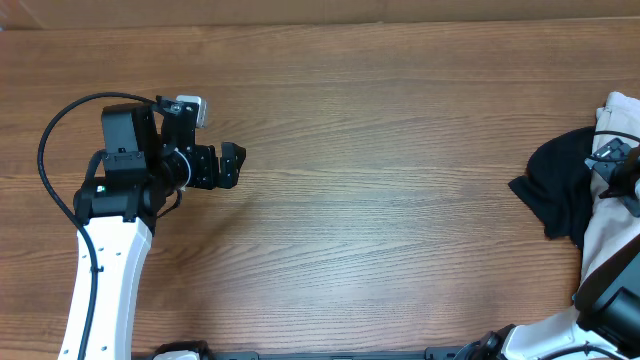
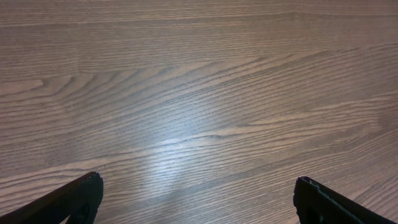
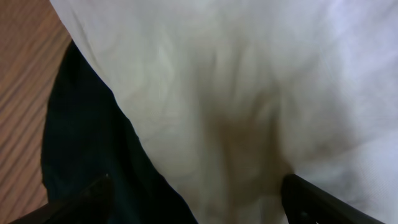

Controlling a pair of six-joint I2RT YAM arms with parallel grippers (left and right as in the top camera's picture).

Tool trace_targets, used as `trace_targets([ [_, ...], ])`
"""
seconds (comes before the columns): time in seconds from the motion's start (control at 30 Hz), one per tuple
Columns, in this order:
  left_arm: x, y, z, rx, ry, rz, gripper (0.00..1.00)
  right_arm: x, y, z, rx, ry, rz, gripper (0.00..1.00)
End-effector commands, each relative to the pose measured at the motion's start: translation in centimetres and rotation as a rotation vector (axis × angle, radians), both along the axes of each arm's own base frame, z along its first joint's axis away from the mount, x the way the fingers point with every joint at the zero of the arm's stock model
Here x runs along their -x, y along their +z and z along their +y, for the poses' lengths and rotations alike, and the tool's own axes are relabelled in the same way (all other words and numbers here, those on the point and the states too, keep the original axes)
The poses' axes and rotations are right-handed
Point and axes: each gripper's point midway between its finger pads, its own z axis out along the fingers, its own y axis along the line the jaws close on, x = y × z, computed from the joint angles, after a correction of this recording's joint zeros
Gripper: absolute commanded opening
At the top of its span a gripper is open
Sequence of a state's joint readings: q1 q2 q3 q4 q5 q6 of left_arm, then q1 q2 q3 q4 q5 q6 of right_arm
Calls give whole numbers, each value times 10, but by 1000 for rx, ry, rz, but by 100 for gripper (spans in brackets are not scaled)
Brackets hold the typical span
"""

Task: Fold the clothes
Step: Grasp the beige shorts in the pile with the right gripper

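Pale beige shorts point(image 1: 612, 225) heaped at the far right edge of the wooden table point(image 1: 380, 150), partly out of the overhead view, overlapping a black garment point(image 1: 560, 195) just to their left. Right gripper point(image 3: 196, 199) poised directly above the pale cloth, jaws spread wide and holding nothing; contact with the fabric not determinable. Left gripper point(image 1: 232, 165) well apart at the table's left, jaws likewise parted over bare wood, nothing between them.

Cloth wrinkled and softly creased in the right wrist view: judged light, limp and non-fragile, likely to sag and drag rather than keep shape, with moderate friction on the wood. Waistband, buttons and pockets not visible. Best hold judged to be a hem or the waistband edge, once located, pinched through the full layer; grasp kept clear of the black garment to avoid lifting both together.
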State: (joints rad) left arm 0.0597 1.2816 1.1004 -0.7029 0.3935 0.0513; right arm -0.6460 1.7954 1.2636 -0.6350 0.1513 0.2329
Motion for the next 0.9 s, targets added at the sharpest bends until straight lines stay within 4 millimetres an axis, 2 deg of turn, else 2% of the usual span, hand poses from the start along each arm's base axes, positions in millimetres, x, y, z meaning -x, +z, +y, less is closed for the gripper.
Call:
trace_targets([
  [0.0,-4,7,-1,22,3,-14,100,-3,-13,-4,-3,23,34,90],
  [0.17,-4,7,-1,21,3,-14,100,4,-27,-8,5,3,90,88],
  [0.27,-5,7,0,18,5,-14,100,12,-28,-13,32,-20,129,78],
  [0.37,-4,7,0,18,5,-14,100,14,-28,-14,39,-29,136,56],
  [0.47,-6,8,0,18,5,-21,100,15,-28,-15,37,-54,134,17],
  [0.5,-6,9,0,17,5,-25,100,15,-28,-15,38,-59,132,8],
  [0.53,-7,10,0,18,5,-30,100,15,-26,-15,36,-72,126,4],
  [0.77,-12,14,0,16,5,-58,98,2,-8,-10,-21,-52,85,4],
  [0.87,-14,16,0,15,5,-69,96,-15,15,-2,-89,-40,18,4],
])
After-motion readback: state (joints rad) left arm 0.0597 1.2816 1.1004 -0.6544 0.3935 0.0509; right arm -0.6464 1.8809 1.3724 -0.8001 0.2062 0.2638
